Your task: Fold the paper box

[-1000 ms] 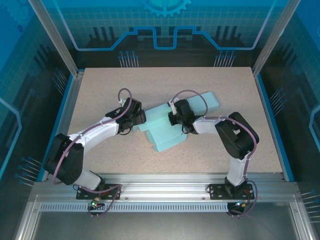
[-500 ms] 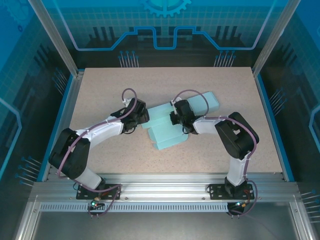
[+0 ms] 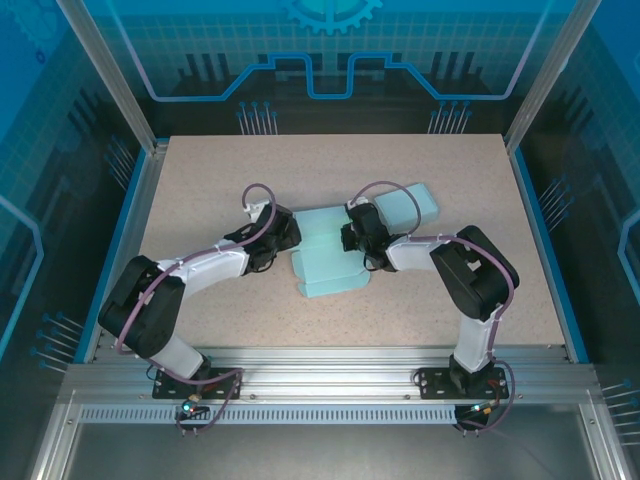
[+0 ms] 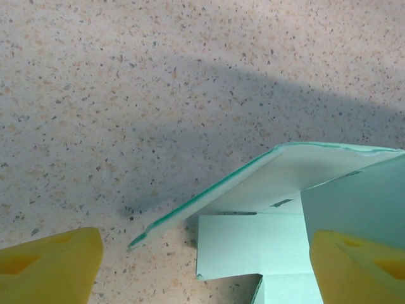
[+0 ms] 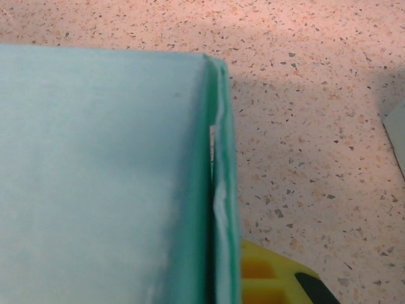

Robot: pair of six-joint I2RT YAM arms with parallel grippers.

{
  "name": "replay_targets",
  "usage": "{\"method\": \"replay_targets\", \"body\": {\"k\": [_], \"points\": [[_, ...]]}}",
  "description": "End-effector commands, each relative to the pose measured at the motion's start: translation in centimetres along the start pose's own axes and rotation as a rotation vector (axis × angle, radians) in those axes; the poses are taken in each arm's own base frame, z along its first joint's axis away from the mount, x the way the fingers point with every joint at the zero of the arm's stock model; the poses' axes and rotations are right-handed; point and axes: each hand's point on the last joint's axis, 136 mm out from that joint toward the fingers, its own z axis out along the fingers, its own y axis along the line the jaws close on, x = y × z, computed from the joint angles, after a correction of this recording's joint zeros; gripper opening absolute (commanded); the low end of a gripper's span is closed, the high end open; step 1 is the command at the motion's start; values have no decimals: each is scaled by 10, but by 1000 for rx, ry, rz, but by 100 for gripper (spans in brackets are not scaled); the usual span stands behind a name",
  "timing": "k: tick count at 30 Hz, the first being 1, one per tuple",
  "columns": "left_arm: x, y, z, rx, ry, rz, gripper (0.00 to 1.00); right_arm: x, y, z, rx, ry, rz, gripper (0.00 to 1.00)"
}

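The teal paper box [image 3: 330,262] lies partly folded in the middle of the table, with a separate teal box behind it to the right. My left gripper [image 3: 287,235] is at the box's left edge, open. In the left wrist view its yellow fingertips [image 4: 50,266] stand wide apart, with a raised flap [image 4: 285,177] ahead of them and a flat panel [image 4: 253,244] between them. My right gripper [image 3: 355,238] is at the box's right edge. In the right wrist view it is shut on an upright double wall [image 5: 218,190] of the box, one yellow finger [image 5: 272,278] showing beside it.
The speckled table [image 3: 200,180] has open room on the left, at the back and along the near edge. Metal frame rails [image 3: 330,365] run along the front by the arm bases, and blue walls close off the sides.
My left gripper has moved right, up to the box's left edge. The box's near part has swung from slanted to squarer. The right gripper keeps its grip and has barely moved.
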Motion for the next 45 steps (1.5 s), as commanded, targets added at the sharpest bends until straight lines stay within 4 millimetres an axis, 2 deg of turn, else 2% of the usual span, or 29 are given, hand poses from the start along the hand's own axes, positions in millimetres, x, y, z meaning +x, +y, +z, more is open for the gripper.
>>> {"method": "replay_targets", "body": {"k": [1,5,9,12,18,23,28,32,36,40,45], "points": [[-6,-14,0,55,-41,-12,90,1,27,-8,-92,-2,-2,4],[-14,-29,0,107,-57,-17,96,4,29,-6,-93,6,1,4],[-9,-35,5,132,-33,-22,99,6,27,-5,-68,25,23,4],[1,-26,7,109,-13,-33,99,11,21,-4,-27,52,38,4],[23,9,1,37,15,-68,99,16,12,-1,29,74,69,4],[35,22,-22,103,16,-144,99,16,11,0,39,76,75,4],[36,32,-49,192,-24,-230,99,16,10,0,44,75,72,4],[36,22,-59,329,-50,-262,99,16,10,0,41,77,71,4],[37,8,-56,471,-28,-272,96,17,10,0,39,80,72,4],[46,-8,-39,524,42,-273,90,17,11,-1,38,77,73,4],[46,-27,-17,583,51,-294,87,17,11,-1,37,76,80,4]]}}
